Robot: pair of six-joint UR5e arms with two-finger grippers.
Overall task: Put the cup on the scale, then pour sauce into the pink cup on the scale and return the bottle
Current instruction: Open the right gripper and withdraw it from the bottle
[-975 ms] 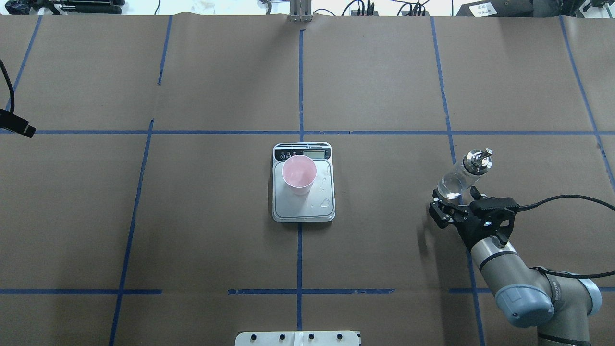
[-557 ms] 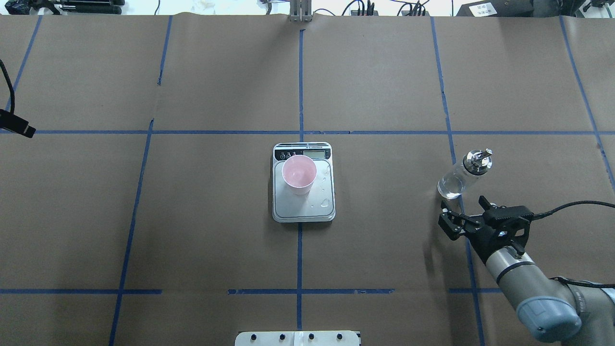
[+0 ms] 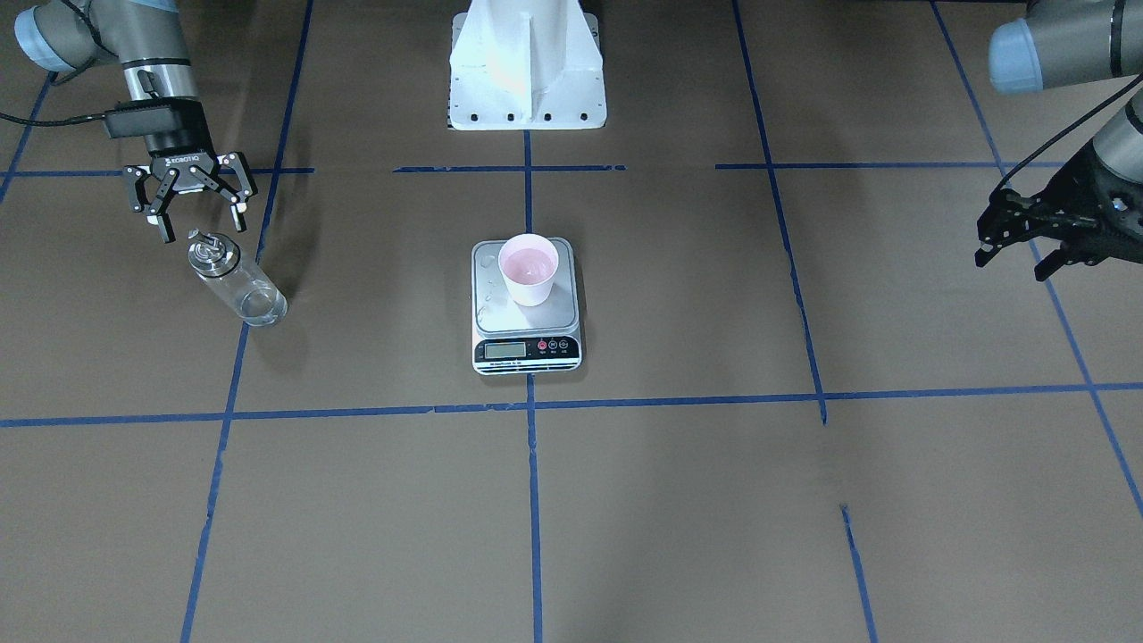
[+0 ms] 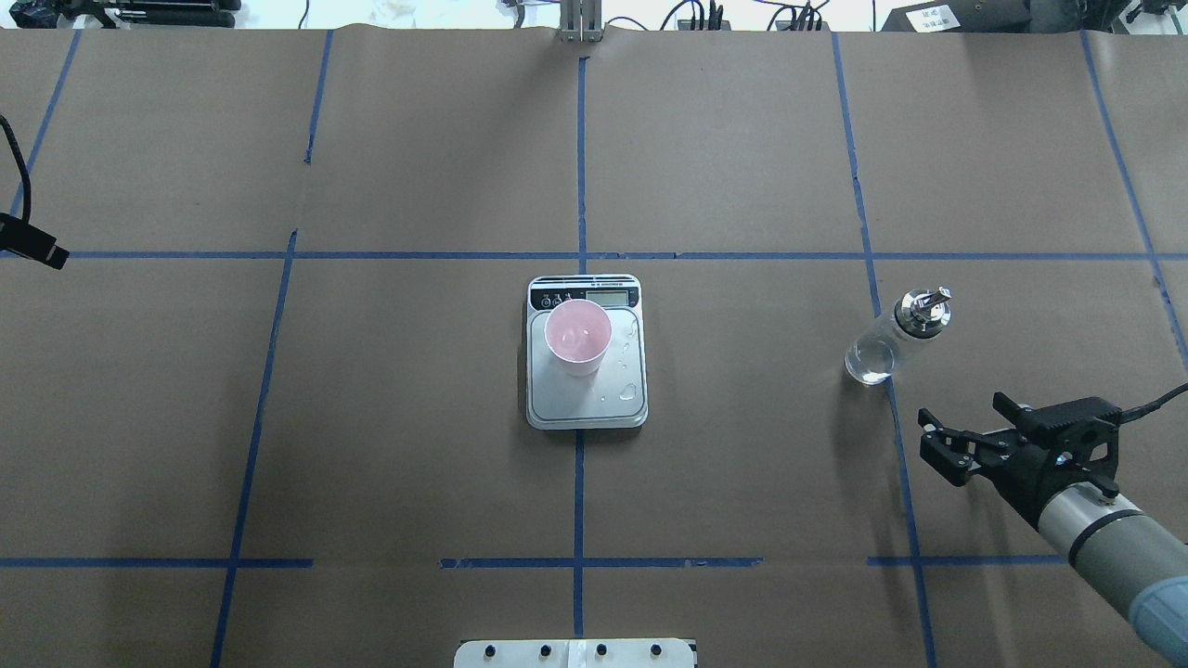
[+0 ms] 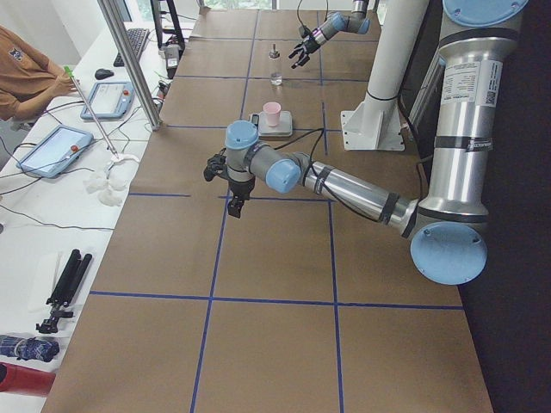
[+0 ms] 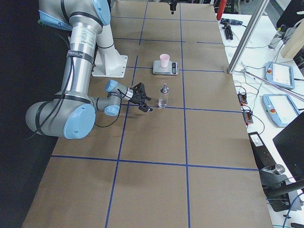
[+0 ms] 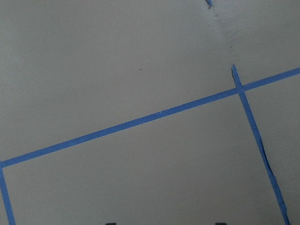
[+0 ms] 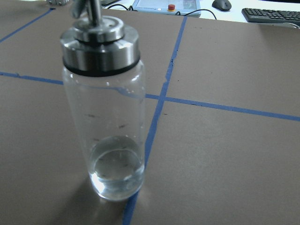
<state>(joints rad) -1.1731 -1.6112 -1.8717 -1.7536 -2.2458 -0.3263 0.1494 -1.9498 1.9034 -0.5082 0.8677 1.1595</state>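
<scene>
The pink cup (image 4: 577, 336) stands upright on the silver scale (image 4: 587, 408) at the table's middle, also seen as cup (image 3: 528, 268) on scale (image 3: 527, 350). The glass bottle (image 4: 891, 339) stands upright and alone at the right, with a little clear sauce (image 8: 117, 173) at its bottom. My right gripper (image 4: 961, 422) is open, empty and clear of the bottle (image 3: 234, 281), on the robot's side of it. In the front-facing view the right gripper (image 3: 201, 219) hangs just behind the cap. My left gripper (image 3: 1009, 265) is open and empty, far off at the table's other side.
Water drops (image 4: 629, 390) lie on the scale's platform. The robot's white base (image 3: 527, 71) stands behind the scale. Blue tape lines cross the brown paper. A person (image 5: 26, 77) sits at a side table with tablets beyond the far edge.
My right gripper has drawn back from the bottle's base, toward the robot and to the right. The bottle has stayed upright where it was. Cup and scale have not moved.
</scene>
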